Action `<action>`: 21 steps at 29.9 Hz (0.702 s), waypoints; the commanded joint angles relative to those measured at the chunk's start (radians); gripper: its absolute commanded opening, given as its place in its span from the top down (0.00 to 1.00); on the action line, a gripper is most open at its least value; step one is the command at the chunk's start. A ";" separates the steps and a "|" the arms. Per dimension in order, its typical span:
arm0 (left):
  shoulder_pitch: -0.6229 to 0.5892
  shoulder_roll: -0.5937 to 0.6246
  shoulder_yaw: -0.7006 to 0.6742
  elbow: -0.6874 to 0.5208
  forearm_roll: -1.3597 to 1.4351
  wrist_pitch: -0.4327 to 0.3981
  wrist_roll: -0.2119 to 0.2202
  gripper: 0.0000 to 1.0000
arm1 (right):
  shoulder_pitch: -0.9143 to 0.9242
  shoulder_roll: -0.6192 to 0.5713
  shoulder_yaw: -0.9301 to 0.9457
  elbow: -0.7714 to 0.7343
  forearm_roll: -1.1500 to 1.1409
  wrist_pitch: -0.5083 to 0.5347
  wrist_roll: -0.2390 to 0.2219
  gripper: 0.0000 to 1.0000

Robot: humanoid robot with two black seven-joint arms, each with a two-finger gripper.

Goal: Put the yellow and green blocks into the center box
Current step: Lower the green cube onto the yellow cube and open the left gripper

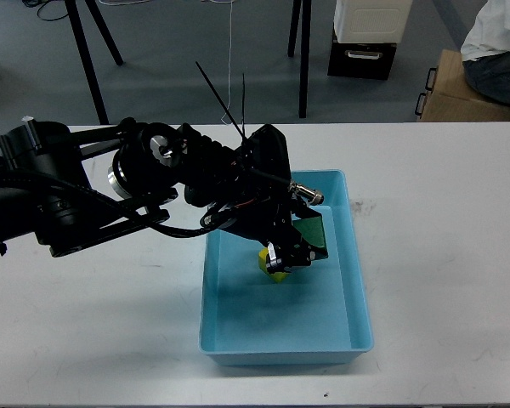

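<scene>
We see an evenly lit scene under soft, cool overhead light. The white table [442, 255] is bright but not blown out, and it darkens slightly toward the near corners. Our left arm [85, 195] is so black that its detail sinks into shadow; only small metal parts on it catch sharp glints. It casts a soft, faint shadow inside the blue box [357, 331]. The picture is mildly soft and grainy overall. The floor [178, 51] behind looks dimmer and bluish.
</scene>
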 commanded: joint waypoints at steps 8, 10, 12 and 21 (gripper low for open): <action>0.049 0.010 0.001 0.019 0.000 0.000 0.000 0.73 | -0.001 0.002 -0.003 0.000 0.001 0.000 0.000 0.01; 0.050 0.010 0.003 0.019 0.000 0.000 0.000 0.70 | -0.001 0.002 -0.003 0.000 0.001 0.000 0.000 0.01; 0.049 0.009 0.001 0.031 0.000 0.000 0.000 0.61 | -0.001 0.002 -0.005 0.000 0.001 0.000 0.000 0.01; 0.052 0.009 0.001 0.062 0.000 0.000 0.000 0.41 | -0.001 0.002 -0.003 0.000 0.002 0.000 0.000 0.01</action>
